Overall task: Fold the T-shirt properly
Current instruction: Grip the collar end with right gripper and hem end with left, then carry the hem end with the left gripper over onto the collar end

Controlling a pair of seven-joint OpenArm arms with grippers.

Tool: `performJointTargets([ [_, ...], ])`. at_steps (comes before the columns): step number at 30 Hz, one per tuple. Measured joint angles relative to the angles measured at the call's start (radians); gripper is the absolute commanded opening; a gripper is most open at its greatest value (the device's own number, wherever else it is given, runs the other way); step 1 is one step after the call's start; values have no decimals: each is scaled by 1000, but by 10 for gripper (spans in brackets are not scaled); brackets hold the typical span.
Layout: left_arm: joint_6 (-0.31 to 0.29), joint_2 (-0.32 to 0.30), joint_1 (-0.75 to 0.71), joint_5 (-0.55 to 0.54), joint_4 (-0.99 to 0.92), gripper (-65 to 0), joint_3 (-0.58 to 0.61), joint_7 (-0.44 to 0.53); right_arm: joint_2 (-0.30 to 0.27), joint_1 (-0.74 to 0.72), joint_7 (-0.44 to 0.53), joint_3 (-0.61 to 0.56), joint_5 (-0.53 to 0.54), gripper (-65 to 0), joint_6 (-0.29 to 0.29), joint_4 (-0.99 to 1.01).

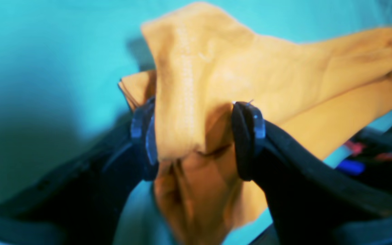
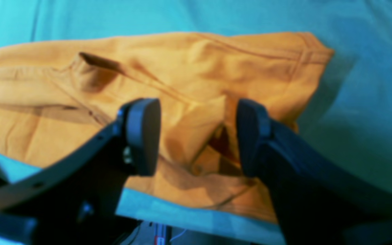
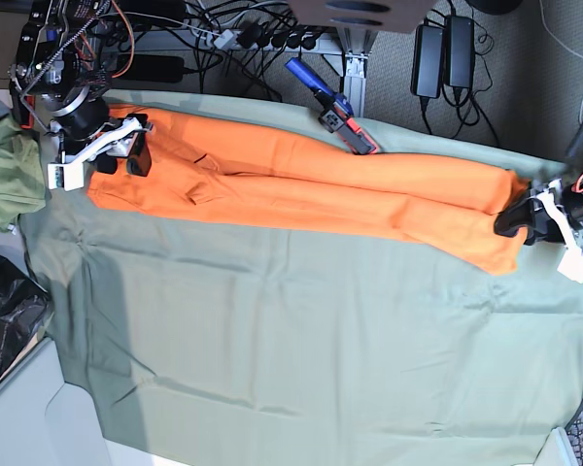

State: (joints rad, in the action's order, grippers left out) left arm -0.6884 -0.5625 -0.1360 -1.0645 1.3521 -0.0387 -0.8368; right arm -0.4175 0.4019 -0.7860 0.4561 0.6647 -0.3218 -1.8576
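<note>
Base view shows the T-shirt (image 3: pixel 301 199) stretched in a long orange band across the far side of the worktop (image 3: pixel 301 349), on its sage-green cloth. My left claw (image 1: pixel 196 136) pinches a bunched fold at one end, cloth squeezed between both pads and lifted. My right claw (image 2: pixel 197 136) hangs over the other end with its pads spread apart, wrinkled orange fabric below and between them.

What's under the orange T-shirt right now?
The T-shirt lies stretched across the sage-green table cloth, which shows on all sides. Whatever is beneath the shirt's middle is covered. The left gripper pinches one end; the right gripper is open.
</note>
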Motion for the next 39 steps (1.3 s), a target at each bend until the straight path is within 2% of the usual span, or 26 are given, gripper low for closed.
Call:
performJointTargets([
  [3, -1, 45, 0, -32, 0, -297, 1, -3, 0, 0, 0, 0, 0, -301, 0, 0],
  [5, -1, 64, 0, -54, 0, -332, 3, -18, 0, 0, 0, 0, 0, -301, 0, 0],
  [8, -1, 82, 0, -55, 0, -482, 4, -27, 0, 0, 0, 0, 0, -301, 0, 0],
  [12, -1, 92, -5, -51, -4, -650, 6, -23, 0, 0, 0, 0, 0, -301, 0, 0],
  [20, -2, 92, 5, 1, -4, -650, -1, 0, 0, 0, 0, 0, 0, -301, 0, 0],
  [23, -4, 94, 37, 58, -4, -650, -30, -8, 0, -3, 3, 0, -9, -301, 0, 0],
  [28, 0, 61, 121, 183, -19, -650, -42, 86, 0, -10, 12, 13, -18, -301, 0, 0],
  [32, 0, 68, 209, 203, -108, -650, -39, 82, 0, -11, 15, 14, -18, -301, 0, 0],
  [36, -1, 63, 299, 276, -231, -650, -39, 103, 0, -11, 14, 14, -18, -301, 0, 0],
  [39, -1, 52, 331, 326, -253, -650, -39, 134, 0, -11, 15, 14, -18, -301, 0, 0],
])
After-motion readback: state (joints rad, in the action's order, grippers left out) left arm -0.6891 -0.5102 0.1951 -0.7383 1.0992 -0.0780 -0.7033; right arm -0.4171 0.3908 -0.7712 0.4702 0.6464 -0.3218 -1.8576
